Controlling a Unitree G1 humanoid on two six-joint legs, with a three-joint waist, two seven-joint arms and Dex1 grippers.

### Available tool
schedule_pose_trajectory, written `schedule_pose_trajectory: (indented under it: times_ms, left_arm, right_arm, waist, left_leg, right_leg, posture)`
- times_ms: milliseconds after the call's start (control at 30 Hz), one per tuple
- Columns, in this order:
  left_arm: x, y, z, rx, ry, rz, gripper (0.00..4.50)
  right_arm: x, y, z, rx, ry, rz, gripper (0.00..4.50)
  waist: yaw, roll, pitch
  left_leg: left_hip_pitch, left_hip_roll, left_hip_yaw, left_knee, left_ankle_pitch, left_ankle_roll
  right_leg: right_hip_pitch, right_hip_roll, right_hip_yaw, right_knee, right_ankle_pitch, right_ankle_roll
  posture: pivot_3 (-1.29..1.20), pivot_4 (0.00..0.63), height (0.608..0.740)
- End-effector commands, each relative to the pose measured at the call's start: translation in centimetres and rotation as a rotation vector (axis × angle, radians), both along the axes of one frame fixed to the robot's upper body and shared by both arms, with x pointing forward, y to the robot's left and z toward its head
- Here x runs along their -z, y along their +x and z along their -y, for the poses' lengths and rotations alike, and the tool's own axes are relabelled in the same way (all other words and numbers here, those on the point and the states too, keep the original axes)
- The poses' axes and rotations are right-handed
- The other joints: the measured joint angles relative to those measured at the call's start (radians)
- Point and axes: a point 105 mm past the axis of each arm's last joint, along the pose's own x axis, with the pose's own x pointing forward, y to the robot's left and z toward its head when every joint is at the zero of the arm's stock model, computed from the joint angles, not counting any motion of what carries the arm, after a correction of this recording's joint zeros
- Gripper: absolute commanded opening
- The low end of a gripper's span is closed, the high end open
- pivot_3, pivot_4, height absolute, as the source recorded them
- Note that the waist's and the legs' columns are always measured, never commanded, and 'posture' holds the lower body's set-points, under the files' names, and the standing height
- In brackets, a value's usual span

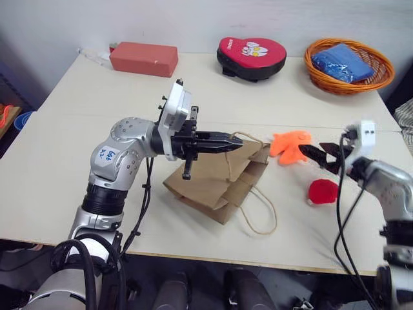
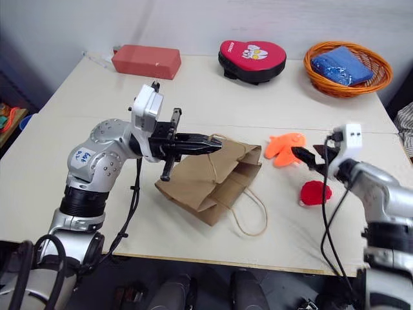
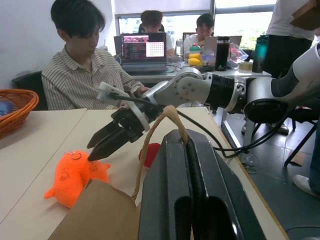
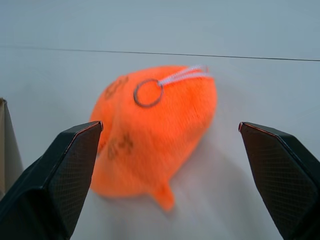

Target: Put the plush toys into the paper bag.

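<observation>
Brown paper bag (image 1: 216, 184) lies crumpled mid-desk (image 1: 77, 129), one cord handle (image 3: 165, 117) pinched between the left gripper's (image 1: 237, 143) closed fingers. Beside it, the right gripper (image 1: 308, 152) spreads its fingers wide before the orange plush toy (image 1: 289, 144), the red one (image 1: 322, 192) lying nearby.

orange toy (image 1: 288, 144), red toy (image 1: 322, 192) beside tipped paper bag (image 1: 216, 181).

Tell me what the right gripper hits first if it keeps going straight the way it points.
Most likely the orange plush toy: it lies dead ahead between the open fingers of the right gripper, a short way beyond the tips, with nothing between. The exact gap is hard to judge.
</observation>
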Motion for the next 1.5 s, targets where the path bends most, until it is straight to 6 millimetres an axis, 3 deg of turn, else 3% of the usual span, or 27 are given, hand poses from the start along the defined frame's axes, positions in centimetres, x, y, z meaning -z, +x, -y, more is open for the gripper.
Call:
schedule_pose_trajectory:
  times_ms: [33,133,300,400,533,633,733,867,1033,1200,1433,1500]
  left_arm:
    - [-0.9,-0.6,-0.1,-0.007,-0.023,0.040,0.00]
    - [-1.1,-0.6,-0.2,-0.016,-0.029,0.041,0.00]
    - [-1.5,-0.6,-0.5,-0.033,-0.044,0.039,0.00]
    - [-1.5,-0.7,-0.5,-0.033,-0.048,0.037,0.00]
    - [-1.7,-0.8,-0.5,-0.019,-0.059,0.029,0.00]
    - [-1.8,-0.8,-0.6,-0.011,-0.067,0.022,0.00]
    - [-1.9,-0.7,-0.7,-0.008,-0.063,0.024,0.00]
    - [-2.2,-0.5,-0.7,-0.006,-0.074,0.024,0.00]
    - [-2.5,-0.4,-0.5,0.000,-0.077,0.030,0.00]
    - [-2.2,-0.4,-0.5,0.005,-0.058,0.036,0.00]
    - [-2.4,-0.3,-0.4,0.005,-0.073,0.032,0.00]
    - [-2.4,-0.3,-0.3,0.011,-0.075,0.035,0.00]
  right_arm:
    - [1.0,1.6,-0.2,0.050,-0.023,-0.051,4.30]
    - [1.6,2.3,-0.5,0.058,-0.049,-0.086,3.54]
    - [-0.2,2.0,-0.4,0.040,0.025,-0.020,1.94]
    - [-2.0,0.7,0.2,-0.007,0.033,0.052,1.05]
    - [-6.0,-3.4,1.4,-0.101,0.151,0.072,0.21]
    - [-6.8,-6.4,0.3,-0.207,0.214,-0.006,0.19]
    - [-6.6,-8.7,-2.1,-0.319,0.248,-0.069,0.19]
    - [-4.1,-10.8,-8.0,-0.497,0.189,-0.159,0.19]
    - [-1.3,-11.5,-10.4,-0.509,0.039,-0.205,0.19]
    - [-0.6,-10.8,-12.6,-0.537,0.040,-0.171,0.19]
    - [-1.2,-9.6,-15.0,-0.586,0.057,-0.130,0.19]
    - [-0.9,-8.5,-16.0,-0.578,0.053,-0.124,0.19]
  waist:
    - [-0.001,0.000,0.000]
    - [0.000,0.000,0.000]
    - [-0.003,0.000,0.000]
    - [-0.001,0.000,0.000]
    - [0.004,0.001,0.000]
    - [0.004,0.001,0.000]
    - [-0.007,0.000,0.000]
    - [-0.013,0.000,0.000]
    - [0.005,0.000,0.000]
    - [0.001,0.000,0.000]
    - [-0.005,0.000,0.000]
    - [-0.004,0.000,0.000]
  left_leg:
    - [0.000,0.000,0.000,0.000,0.000,0.000]
    - [-0.001,0.000,0.000,0.000,0.000,0.000]
    - [-0.001,0.000,0.000,0.000,0.000,0.000]
    - [-0.001,0.000,0.000,0.000,0.000,0.000]
    - [-0.003,0.000,0.000,0.000,0.000,0.000]
    - [-0.003,0.000,-0.001,0.000,0.000,0.000]
    - [-0.001,0.001,-0.001,0.000,0.000,0.000]
    - [0.001,0.001,0.000,0.000,0.000,0.000]
    - [-0.001,0.000,-0.001,0.000,0.000,0.001]
    - [-0.002,-0.001,-0.002,0.000,-0.001,0.001]
    - [-0.002,-0.001,-0.002,0.000,0.000,0.001]
    - [-0.002,-0.001,-0.002,0.000,0.000,0.001]
  right_leg:
    - [0.000,0.000,0.000,0.000,0.000,0.000]
    - [0.000,-0.001,0.000,0.000,0.000,0.000]
    - [0.000,-0.001,-0.001,0.000,0.000,0.000]
    - [0.000,-0.001,-0.001,0.000,0.000,0.000]
    - [0.000,-0.001,-0.001,-0.001,0.000,0.000]
    - [0.000,-0.001,-0.002,-0.001,0.000,0.000]
    - [0.001,0.001,-0.001,-0.001,0.000,0.000]
    - [0.001,0.001,0.000,0.000,0.000,0.000]
    - [0.000,0.000,0.000,0.000,0.000,0.000]
    - [0.000,-0.001,-0.001,-0.003,0.001,0.001]
    - [0.000,-0.001,-0.001,-0.002,0.001,0.001]
    - [0.000,-0.001,-0.001,-0.003,0.001,0.001]
  posture:
    - [0.00,0.150,0.740]
    - [0.00,0.150,0.740]
    - [0.00,0.150,0.740]
    - [0.00,0.150,0.740]
    - [0.00,0.150,0.740]
    - [0.00,0.150,0.740]
    - [0.00,0.150,0.740]
    - [0.00,0.150,0.740]
    - [0.00,0.150,0.740]
    - [0.00,0.150,0.740]
    - [0.00,0.150,0.740]
    - [0.00,0.150,0.740]
